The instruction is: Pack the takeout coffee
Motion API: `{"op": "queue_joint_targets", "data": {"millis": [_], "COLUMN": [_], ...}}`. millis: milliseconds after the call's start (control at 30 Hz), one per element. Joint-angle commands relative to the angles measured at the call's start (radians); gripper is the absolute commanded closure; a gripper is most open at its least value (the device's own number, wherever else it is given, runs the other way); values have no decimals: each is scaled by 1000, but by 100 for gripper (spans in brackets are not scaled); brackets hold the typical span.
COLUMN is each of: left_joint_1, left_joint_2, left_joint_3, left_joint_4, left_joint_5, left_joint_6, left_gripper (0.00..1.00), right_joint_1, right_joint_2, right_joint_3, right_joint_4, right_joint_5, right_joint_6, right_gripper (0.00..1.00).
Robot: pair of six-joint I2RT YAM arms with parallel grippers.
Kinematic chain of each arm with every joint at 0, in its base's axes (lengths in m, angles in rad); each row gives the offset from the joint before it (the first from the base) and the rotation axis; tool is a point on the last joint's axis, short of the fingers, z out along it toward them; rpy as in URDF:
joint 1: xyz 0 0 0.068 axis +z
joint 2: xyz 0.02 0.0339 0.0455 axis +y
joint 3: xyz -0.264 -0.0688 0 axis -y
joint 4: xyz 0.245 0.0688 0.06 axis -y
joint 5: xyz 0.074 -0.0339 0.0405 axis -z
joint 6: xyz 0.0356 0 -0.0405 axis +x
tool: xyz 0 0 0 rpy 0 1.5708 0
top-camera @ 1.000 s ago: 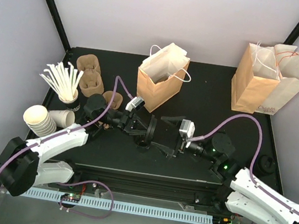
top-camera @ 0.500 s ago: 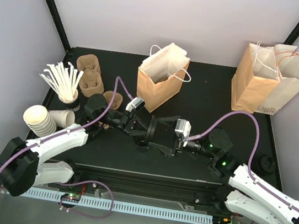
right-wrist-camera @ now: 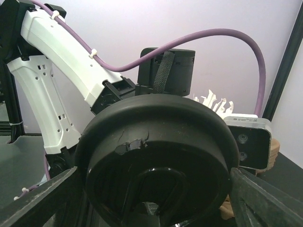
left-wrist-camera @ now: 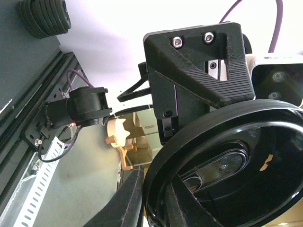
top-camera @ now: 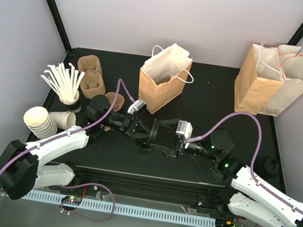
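One black lid (right-wrist-camera: 156, 142) — in left pincer (left-wrist-camera: 154, 203), between right pincer's (right-wrist-camera: 154, 172) fingers (right-wrist-camera: 38, 201).

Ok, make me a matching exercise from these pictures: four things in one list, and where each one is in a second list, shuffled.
Things:
1. open paper bag
2. stack of white cups
3. pulp carriers
4. black lid

Places:
A. close up in both wrist views
B. back left of the table
C. back middle of the table
D. left edge, toward the front

Pairs: 1-C, 2-D, 3-B, 4-A
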State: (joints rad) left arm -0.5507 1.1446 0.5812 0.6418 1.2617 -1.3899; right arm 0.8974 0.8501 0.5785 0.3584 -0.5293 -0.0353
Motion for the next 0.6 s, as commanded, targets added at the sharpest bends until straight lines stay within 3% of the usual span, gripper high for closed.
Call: {"op": "queue_joint_targets", "data": {"millis": [0,133,367,567], "left_joint_1": [5,5,5,5], "left_joint_2": [-26,-28,-43,-49], "left_joint_3": [28,28,29,29], "left_joint_4": [-42,-53,-137,-178], "left_joint_5": [13,11,5,4], "left_joint_6": [50,57,126,152], "left_gripper": [86,83,62,58], "right_joint_1": [7,7,7,7], "right_joint_2": [3,8,-3,-15], "right_joint_3": [27,27,22,17], "right_joint_4": [19,19,15,5], "right_joint_5": [13,8,24,39], "right_joint_6": [6,13,25,29], "right_gripper": [14,18,22,23]}}
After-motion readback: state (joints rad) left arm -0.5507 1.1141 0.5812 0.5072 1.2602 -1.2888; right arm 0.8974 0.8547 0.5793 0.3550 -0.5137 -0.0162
